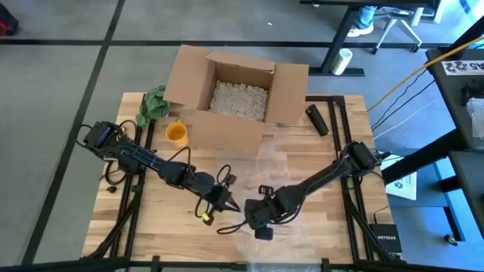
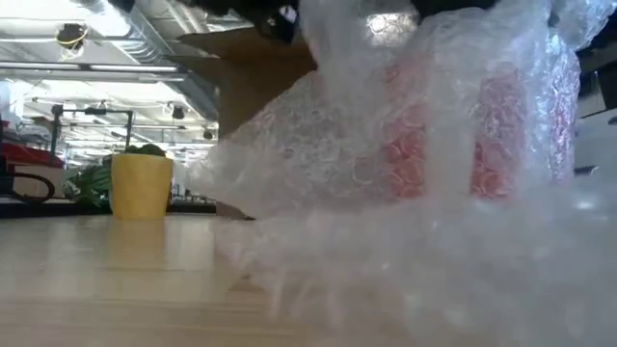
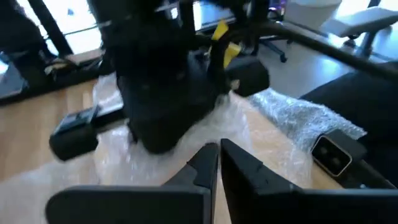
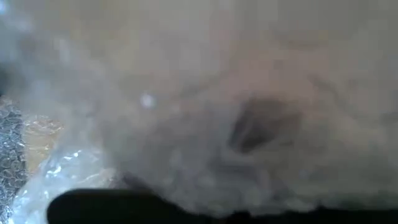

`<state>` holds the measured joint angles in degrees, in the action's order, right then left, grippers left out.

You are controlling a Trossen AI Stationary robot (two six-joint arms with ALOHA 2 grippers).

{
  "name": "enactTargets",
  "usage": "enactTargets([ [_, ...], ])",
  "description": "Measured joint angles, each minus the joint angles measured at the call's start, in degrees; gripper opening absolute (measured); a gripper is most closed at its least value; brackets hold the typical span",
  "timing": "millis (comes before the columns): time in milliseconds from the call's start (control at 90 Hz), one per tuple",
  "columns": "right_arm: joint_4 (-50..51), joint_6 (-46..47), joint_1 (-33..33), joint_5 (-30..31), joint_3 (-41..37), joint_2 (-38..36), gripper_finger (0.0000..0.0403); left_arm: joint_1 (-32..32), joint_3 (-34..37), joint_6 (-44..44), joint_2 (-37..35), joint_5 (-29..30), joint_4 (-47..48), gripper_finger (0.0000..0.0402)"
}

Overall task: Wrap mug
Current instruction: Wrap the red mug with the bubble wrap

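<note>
The red mug (image 2: 443, 135) is sitting swaddled in bubble wrap (image 2: 386, 193) at the near middle of the bench (image 1: 151, 219), directly under the right gripper (image 1: 261, 221), which is pressing into the bundle; I cannot tell whether it is clenched. The left gripper (image 3: 219, 163), fingers pinched together on nothing, is hovering just beside the bundle, with the mug toward the right arm.

An open cardboard box (image 1: 238, 89) of packing peanuts (image 1: 239, 99) stood at the table's (image 1: 302, 155) far edge. Just beside its left flap lay a green leafy plant; a yellow cup (image 1: 176, 134) stood near its front-left corner, a black cylinder (image 1: 317, 119) to its right.
</note>
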<state>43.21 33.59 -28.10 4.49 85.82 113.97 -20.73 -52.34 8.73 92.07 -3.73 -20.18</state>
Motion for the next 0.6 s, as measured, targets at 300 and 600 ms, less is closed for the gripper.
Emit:
enactTargets([
  [300, 0.1, -0.7, 0.0, 1.6, 0.7, 0.0, 0.0001, 0.0, -0.5, 0.8, 0.2, -1.7, 0.1, 0.0],
  [600, 4.2, -3.1, 0.0, 3.5, 5.7, 0.0, 0.0001, 0.0, -0.6, 0.3, 1.4, -2.3, 0.5, 0.0],
])
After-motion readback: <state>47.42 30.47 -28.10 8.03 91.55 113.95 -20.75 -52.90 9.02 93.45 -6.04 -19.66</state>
